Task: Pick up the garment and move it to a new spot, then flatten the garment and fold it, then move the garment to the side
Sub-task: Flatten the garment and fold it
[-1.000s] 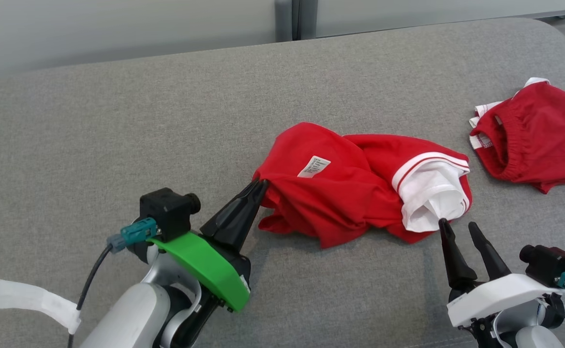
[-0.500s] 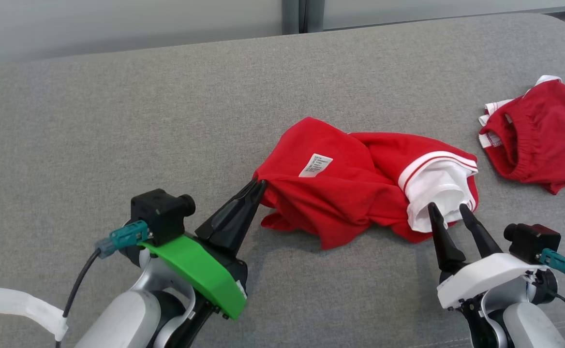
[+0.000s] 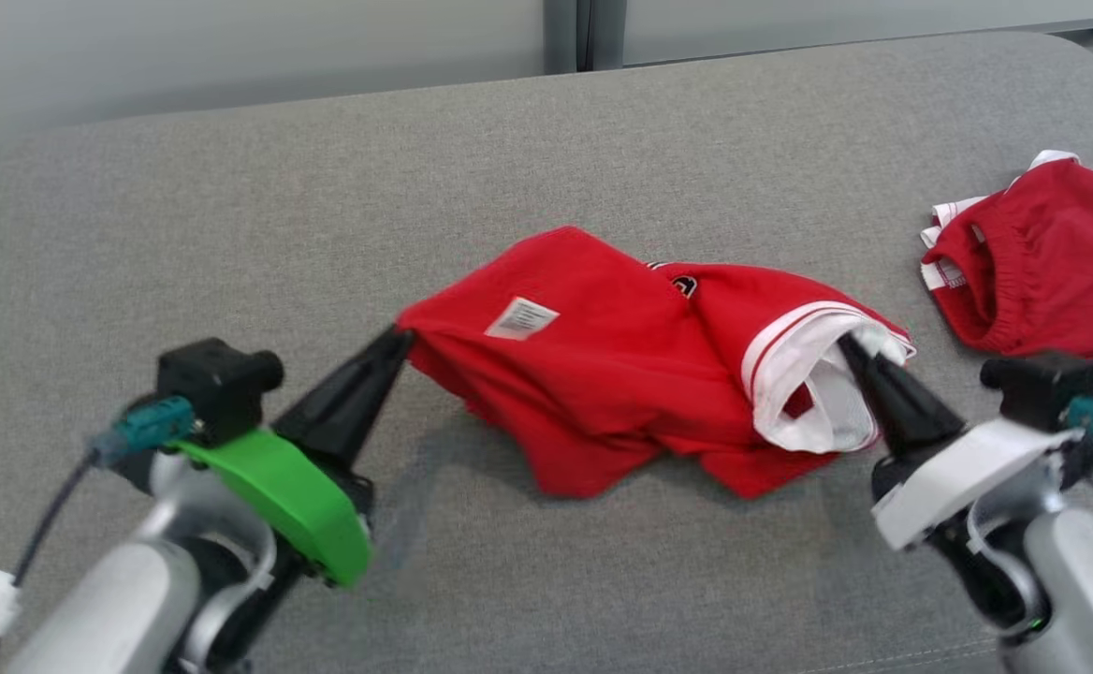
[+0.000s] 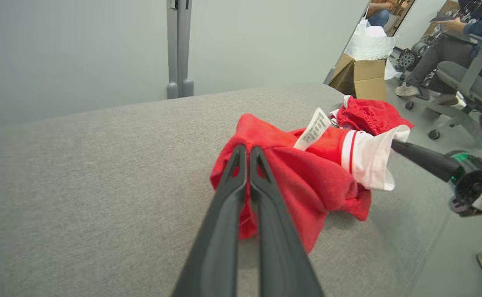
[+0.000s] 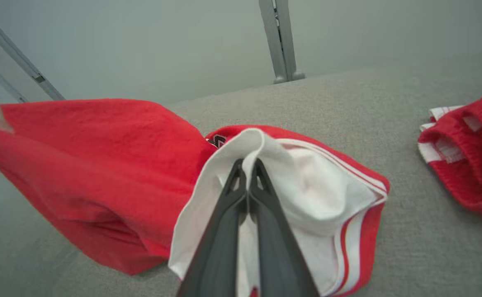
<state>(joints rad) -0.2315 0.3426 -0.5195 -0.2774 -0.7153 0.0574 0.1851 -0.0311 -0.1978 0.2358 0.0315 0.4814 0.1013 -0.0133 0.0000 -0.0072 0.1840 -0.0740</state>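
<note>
Left gripper (image 3: 401, 337) clamps the left edge of the red garment (image 3: 603, 384); right gripper (image 3: 851, 346) pinches its white-lined hem. The garment stretches between them, sagging onto the grey cushion (image 3: 228, 234). Bare cushion spreads beyond the left gripper; red shorts (image 3: 1042, 271) lie near the right one

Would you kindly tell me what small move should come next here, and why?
Probably raise both grippers together, spreading them slightly. The left gripper is shut on the red edge of the garment and the right gripper on its white hem, but the middle sags bunched on the grey surface.
</note>
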